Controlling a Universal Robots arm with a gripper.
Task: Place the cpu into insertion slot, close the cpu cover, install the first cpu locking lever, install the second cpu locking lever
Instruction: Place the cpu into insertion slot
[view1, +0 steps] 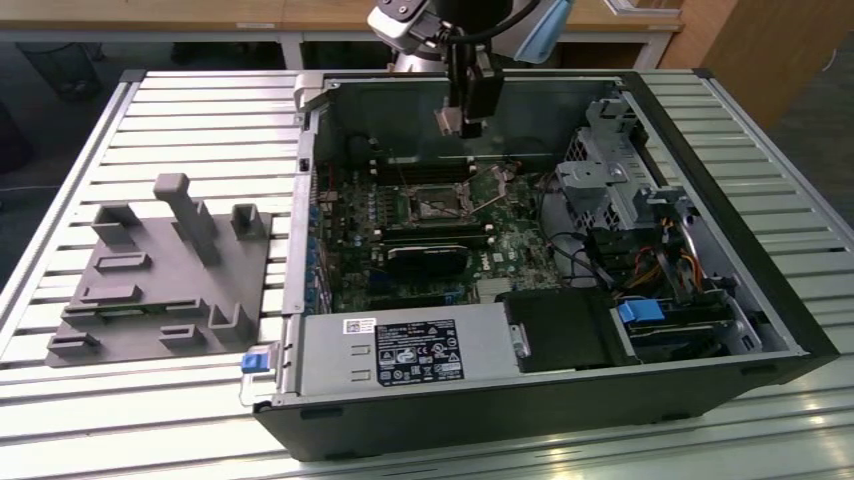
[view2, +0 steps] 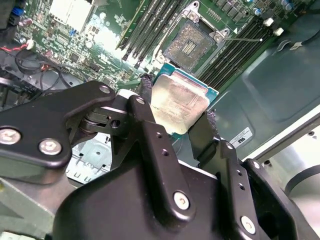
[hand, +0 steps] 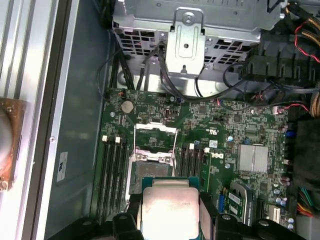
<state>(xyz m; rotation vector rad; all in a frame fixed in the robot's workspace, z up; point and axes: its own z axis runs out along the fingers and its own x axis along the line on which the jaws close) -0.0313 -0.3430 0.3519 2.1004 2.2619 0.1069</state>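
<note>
Silvery-grey metal, the top of a small square chip (view2: 179, 100), is pinched by two opposite edges between the black fingers (view2: 150, 131) of the gripper (view2: 178, 104), with its green rim showing. In the exterior view the gripper hangs inside the open computer case (view1: 787, 312), well above the green circuit board (hand: 220, 120). The socket (hand: 150, 172) lies below the gripper and a little beyond its fingertips, not yet directly under the chip. Its dull pin-grid centre is bare. The cover (hand: 155, 136), a thin metal frame, looks swung open on the side of the socket farthest from the gripper, so the way down seems free. Long black memory slots (hand: 112, 170) run along either side of the socket.

The step in hand appears to be carrying the chip to the socket, and picking it up already looks finished. To do it well, bring the chip squarely over the socket before lowering and match its corners to the frame. Come straight down without sliding sideways, since the pins would likely bend under a scrape. The hold on the thin edges looks slim, so slow, steady motion seems wise, and the chip should settle into the frame without any pressing
</note>
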